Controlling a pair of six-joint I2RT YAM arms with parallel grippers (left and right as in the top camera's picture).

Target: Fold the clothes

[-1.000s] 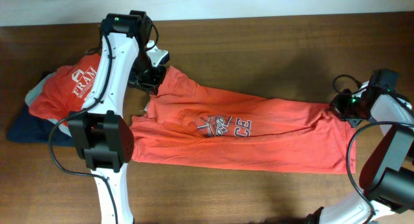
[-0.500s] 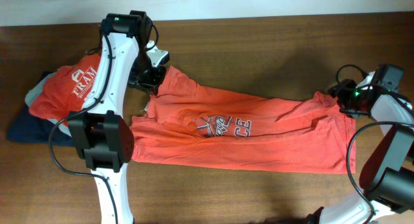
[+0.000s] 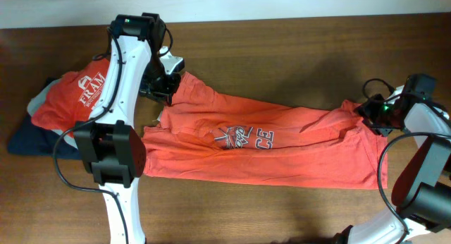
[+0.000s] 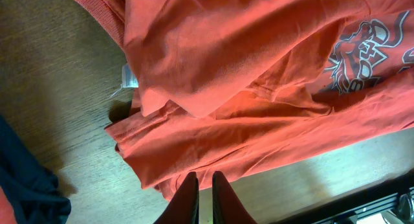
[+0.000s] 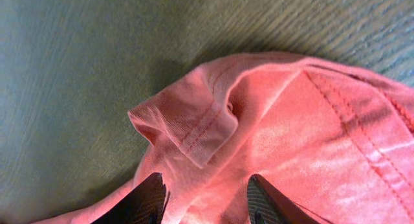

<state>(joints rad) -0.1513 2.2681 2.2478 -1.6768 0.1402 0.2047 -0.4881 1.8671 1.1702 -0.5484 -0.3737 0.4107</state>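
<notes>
The orange-red T-shirt (image 3: 282, 152) lies stretched across the table in a long, creased band, its grey-and-white print (image 3: 245, 137) partly folded under. My left gripper (image 3: 168, 89) is at the shirt's upper left corner. In the left wrist view its fingers (image 4: 202, 179) stand almost together, empty above the edge of the cloth (image 4: 259, 75); a white neck tag (image 4: 128, 78) shows further up. My right gripper (image 3: 372, 111) hovers at the shirt's right end. There its jaws (image 5: 207, 195) are open, straddling the cloth beside a turned-over hem corner (image 5: 194, 130).
A folded red shirt with a white FRAM logo (image 3: 74, 96) sits on folded navy (image 3: 28, 138) and grey garments at the table's left end, close to the left arm. Bare wood (image 3: 282, 53) runs behind the T-shirt.
My right gripper has opened and let go of the shirt's right corner, which has slumped onto the table. The gripper drew right, then came back slightly. The left arm has not moved.
</notes>
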